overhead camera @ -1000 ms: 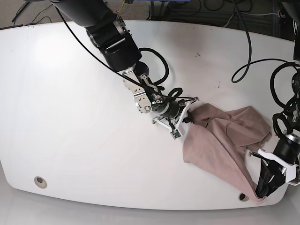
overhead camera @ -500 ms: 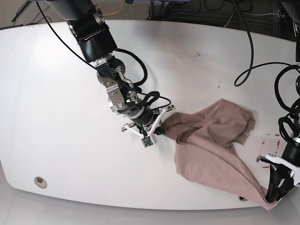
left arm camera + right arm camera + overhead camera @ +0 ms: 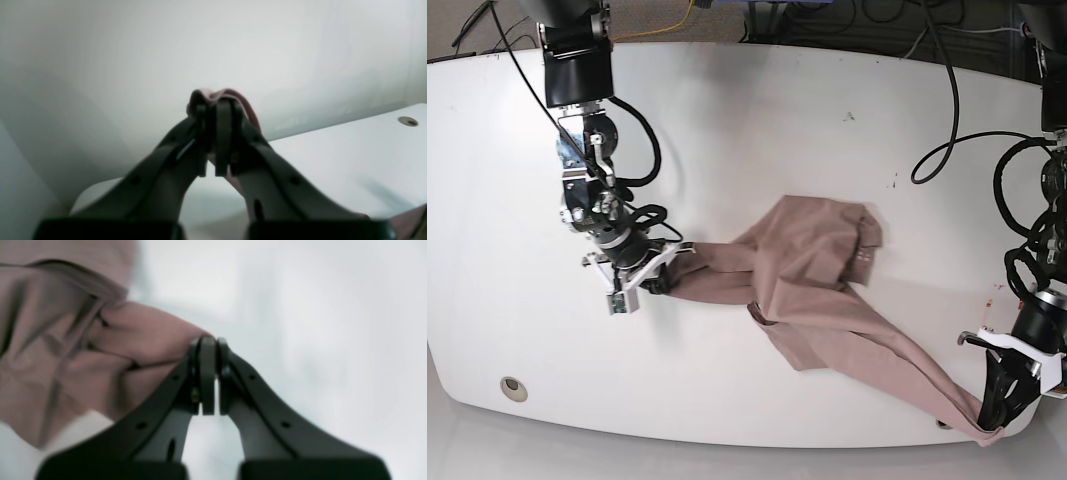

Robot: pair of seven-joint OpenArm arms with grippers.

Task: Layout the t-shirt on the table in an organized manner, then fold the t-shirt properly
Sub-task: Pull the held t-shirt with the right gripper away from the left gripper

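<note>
The mauve-brown t-shirt [image 3: 812,280] lies stretched in a long wrinkled band across the white table [image 3: 757,130], from left of centre to the front right corner. My right gripper [image 3: 659,281] is shut on the shirt's left end; in the right wrist view the black fingers [image 3: 207,373] pinch a fold of the t-shirt [image 3: 100,340]. My left gripper [image 3: 990,420] is shut on the shirt's other end at the table's front right edge. In the left wrist view a bit of the t-shirt [image 3: 230,96] sticks up between the closed fingers [image 3: 223,140].
A round grommet hole [image 3: 513,387] sits at the front left of the table, another [image 3: 407,121] shows in the left wrist view. Black cables [image 3: 947,110] loop over the far right. A red tape mark [image 3: 993,292] is near the right edge.
My right gripper has dragged its end of the shirt far to the left across the table. The shirt has stretched out from a bunch into a long band. The left gripper stayed near the front right corner.
</note>
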